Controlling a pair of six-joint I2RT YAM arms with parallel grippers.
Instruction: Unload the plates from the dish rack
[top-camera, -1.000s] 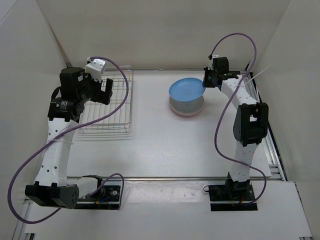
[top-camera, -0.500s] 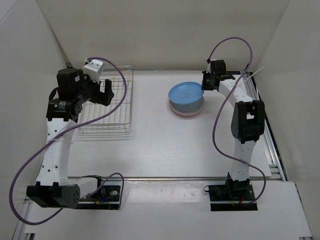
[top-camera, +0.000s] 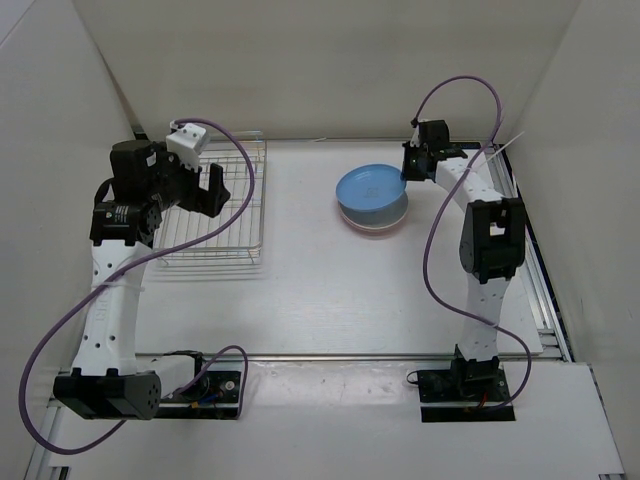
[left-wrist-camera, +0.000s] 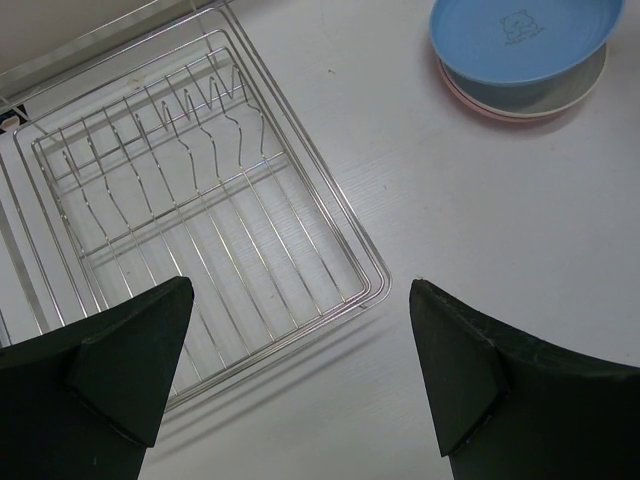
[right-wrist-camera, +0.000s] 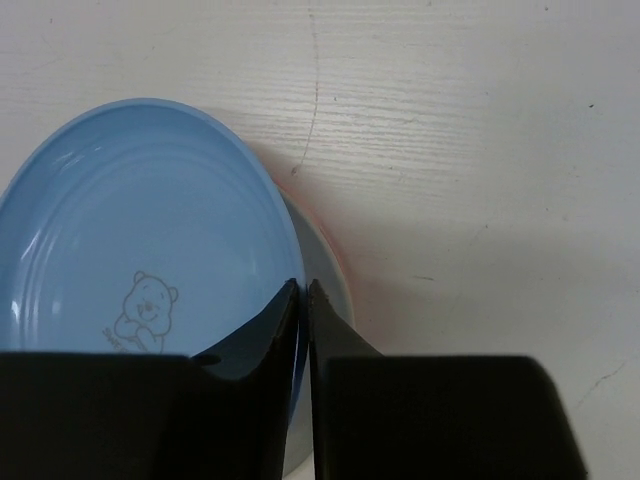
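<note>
The light blue plate (top-camera: 370, 188) is held tilted just above the cream-white plate (left-wrist-camera: 570, 92) and the pink plate (left-wrist-camera: 497, 115), stacked on the table at the back right. My right gripper (top-camera: 408, 170) is shut on the blue plate's right rim; in the right wrist view the fingers (right-wrist-camera: 303, 290) pinch the rim of the blue plate (right-wrist-camera: 130, 250), with the cream-white plate (right-wrist-camera: 322, 270) under it. The silver wire dish rack (top-camera: 225, 215) stands at the back left and holds no plates. My left gripper (top-camera: 213, 185) is open and empty above the rack (left-wrist-camera: 200, 200).
White walls enclose the table on the left, back and right. The purple cables loop off both arms. The right arm reaches along the table's right edge.
My right gripper has lowered the blue plate a little towards the stack, still holding it tilted. The left arm has shifted slightly left over the rack.
</note>
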